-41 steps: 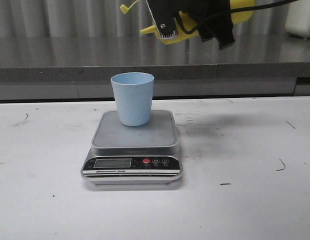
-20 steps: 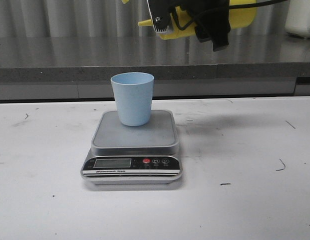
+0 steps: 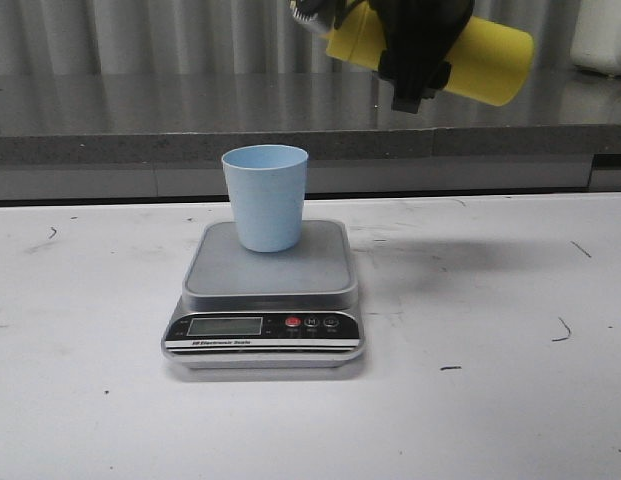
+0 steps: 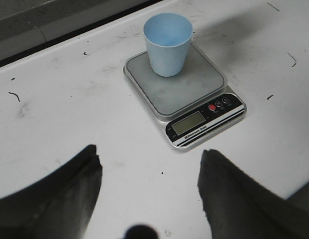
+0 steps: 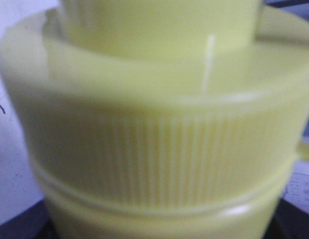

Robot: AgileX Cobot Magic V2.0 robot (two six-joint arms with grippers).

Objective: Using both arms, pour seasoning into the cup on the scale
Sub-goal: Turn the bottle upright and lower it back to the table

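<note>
The pale blue matte plastic tumbler (image 3: pixel 266 197), tapered and handleless, stands on the square steel platform of the flat silver digital scale (image 3: pixel 267 294) and looks empty, but the bottle is being turned back upright after tipping over it, so I judge the pouring is done. The right gripper (image 3: pixel 415 50) is clamped around the smooth yellow plastic squeeze bottle (image 3: pixel 480 58), which lies nearly level high above and right of the cup. The left gripper (image 4: pixel 149 191) hangs partly open and empty over the white table (image 4: pixel 69 114).

scale (image 3: pixel 267 290) | front panel strip | reads "Electronic Scale"
</note>
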